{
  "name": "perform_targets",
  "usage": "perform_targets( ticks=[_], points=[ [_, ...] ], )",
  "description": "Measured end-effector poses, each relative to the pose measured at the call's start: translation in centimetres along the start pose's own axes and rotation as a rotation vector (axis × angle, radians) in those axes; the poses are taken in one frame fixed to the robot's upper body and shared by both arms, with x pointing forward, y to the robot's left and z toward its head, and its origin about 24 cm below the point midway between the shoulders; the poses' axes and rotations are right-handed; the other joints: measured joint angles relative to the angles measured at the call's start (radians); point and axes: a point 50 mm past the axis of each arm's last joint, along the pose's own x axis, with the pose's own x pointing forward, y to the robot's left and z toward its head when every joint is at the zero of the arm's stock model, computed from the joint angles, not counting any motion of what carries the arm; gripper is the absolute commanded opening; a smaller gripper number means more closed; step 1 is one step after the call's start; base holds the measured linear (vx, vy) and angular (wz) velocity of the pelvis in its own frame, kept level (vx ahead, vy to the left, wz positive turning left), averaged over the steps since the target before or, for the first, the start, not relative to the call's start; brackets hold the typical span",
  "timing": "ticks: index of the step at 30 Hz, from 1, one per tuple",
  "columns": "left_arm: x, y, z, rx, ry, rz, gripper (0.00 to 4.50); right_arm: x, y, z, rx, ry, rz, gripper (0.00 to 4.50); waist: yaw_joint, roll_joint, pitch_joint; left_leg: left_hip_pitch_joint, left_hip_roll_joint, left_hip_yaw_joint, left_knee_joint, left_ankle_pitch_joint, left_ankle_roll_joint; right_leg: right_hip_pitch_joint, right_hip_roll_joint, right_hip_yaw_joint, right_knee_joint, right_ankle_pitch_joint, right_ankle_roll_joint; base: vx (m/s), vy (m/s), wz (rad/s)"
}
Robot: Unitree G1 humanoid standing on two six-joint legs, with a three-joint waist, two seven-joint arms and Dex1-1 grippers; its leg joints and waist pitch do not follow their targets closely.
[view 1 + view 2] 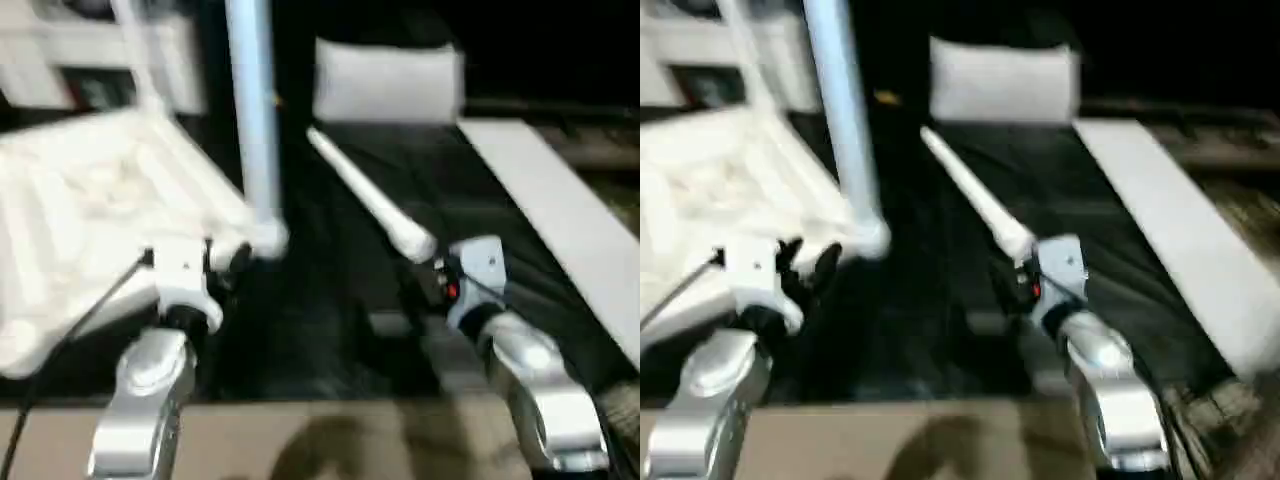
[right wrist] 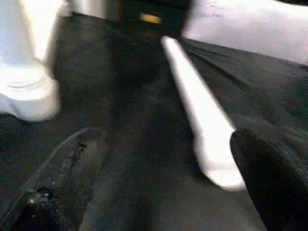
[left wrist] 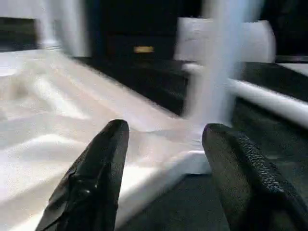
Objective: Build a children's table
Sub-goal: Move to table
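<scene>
the white plastic tabletop [image 1: 85, 215] lies underside up on the black mat [image 1: 330, 330], at the robot's left, its moulded ribs and hollows facing the camera. one long white tube leg [image 1: 255, 110] stands upright in the round corner socket [image 1: 268, 238] nearest the middle, smooth and round. a second leg [image 1: 365, 195] lies flat on the mat, its long axis running diagonally from far-centre toward the robot's right, thick end nearest. the left gripper [image 3: 166, 168] has its textured black fingers spread wide, holding nothing, with the tabletop's near edge and the socketed corner just beyond the tips. the right gripper [image 2: 163, 183] is wide open too, empty, the lying leg's thick end between its fingers, close to one finger. a soft white bag [image 1: 390, 80] sits at the back.
</scene>
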Motion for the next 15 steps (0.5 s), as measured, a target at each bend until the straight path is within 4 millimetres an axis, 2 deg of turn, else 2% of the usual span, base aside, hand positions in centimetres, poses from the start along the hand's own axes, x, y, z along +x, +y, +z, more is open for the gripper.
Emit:
perform_targets(
  ticks=[1,2,3,5,6,7,8,9,10,12,14,15],
  points=[
    [0.0,0.3,0.0,0.008,0.002,0.009,2.77,0.1,0.2,0.2,-0.008,-0.007,0.015,4.5,-0.007,-0.014,-0.001,0.005,-0.016,-0.007,-0.009,0.0,0.002,-0.014,0.016,0.049,0.024,-0.024,-0.027,0.254,0.056,0.62],
    [-0.1,0.4,-0.2,0.009,0.009,0.017,2.77,0.3,0.2,0.6,-0.022,-0.013,0.024,4.5,-0.005,-0.016,-0.001,0.016,-0.022,-0.003,-0.01,-0.01,0.005,-0.041,0.033,0.093,0.084,-0.026,-0.035,0.242,0.034,0.4],
    [-0.2,0.4,-0.3,0.013,0.019,0.019,2.77,0.4,0.0,1.1,-0.038,-0.028,0.03,4.5,-0.01,-0.012,-0.002,0.032,-0.03,-0.001,-0.011,-0.017,0.017,-0.074,0.047,0.115,0.135,-0.024,-0.03,0.174,0.05,-0.02],
    [-0.1,0.3,-0.1,0.019,0.012,0.014,2.77,0.4,-0.5,1.5,-0.063,-0.031,0.028,4.5,-0.015,-0.022,-0.007,0.052,-0.042,0.015,-0.016,-0.03,0.024,-0.13,0.046,0.136,0.146,-0.007,-0.005,0.167,0.031,-0.01],
    [-0.1,0.3,0.0,0.025,0.009,0.011,2.77,0.5,-0.8,1.7,-0.073,-0.029,0.028,4.5,-0.017,-0.041,-0.012,0.065,-0.059,0.03,-0.022,-0.037,0.024,-0.166,0.033,0.154,0.119,0.021,0.003,0.138,-0.041,-0.02],
    [-0.1,0.3,0.0,0.034,0.008,0.006,2.77,0.6,-1.0,2.1,-0.081,-0.035,0.026,4.5,-0.017,-0.064,-0.016,0.069,-0.079,0.043,-0.022,-0.042,0.024,-0.175,0.017,0.177,0.056,0.054,0.0,0.138,-0.041,-0.02],
    [0.0,0.1,0.1,0.035,0.01,-0.005,2.77,0.7,-1.6,2.5,-0.098,-0.031,0.017,4.5,-0.016,-0.083,-0.02,0.065,-0.089,0.049,-0.01,-0.051,0.022,-0.178,0.008,0.194,0.066,0.112,-0.002,0.111,-0.098,-0.02],
    [0.1,-0.5,-0.1,0.032,0.017,-0.039,2.77,0.7,-2.6,2.5,-0.111,-0.005,-0.014,4.5,-0.003,-0.073,-0.02,0.064,-0.082,0.045,-0.003,-0.055,0.03,-0.174,0.019,0.2,0.059,0.11,-0.008,0.117,-0.097,-0.14],
    [0.1,-0.9,0.0,0.025,0.014,-0.064,2.77,0.8,-3.2,2.6,-0.112,0.012,-0.033,4.5,0.002,-0.072,-0.021,0.062,-0.079,0.036,-0.007,-0.049,0.02,-0.173,0.023,0.2,0.056,0.111,-0.012,0.117,-0.097,-0.14],
    [0.1,-0.9,0.2,0.01,0.007,-0.086,3.05,1.2,-3.9,3.2,-0.111,0.023,-0.052,4.5,0.0,-0.069,-0.022,0.055,-0.066,0.029,-0.011,-0.046,-0.014,-0.174,0.035,0.198,0.05,0.115,-0.015,0.055,-0.022,-0.09],
    [0.0,-0.8,0.2,0.012,0.019,-0.097,3.11,1.7,-4.1,3.5,-0.111,0.041,-0.053,4.5,-0.003,-0.064,-0.019,0.046,-0.054,0.029,-0.012,-0.046,-0.016,-0.172,0.045,0.194,0.028,0.128,-0.018,0.0,0.0,0.0],
    [0.0,-0.6,0.1,0.034,0.049,-0.122,3.11,2.4,-4.3,3.8,-0.102,0.061,-0.053,4.5,-0.008,-0.059,-0.016,0.049,-0.048,0.029,-0.011,-0.044,-0.019,-0.169,0.05,0.193,0.015,0.133,-0.035,0.0,0.0,0.0]
  ],
)
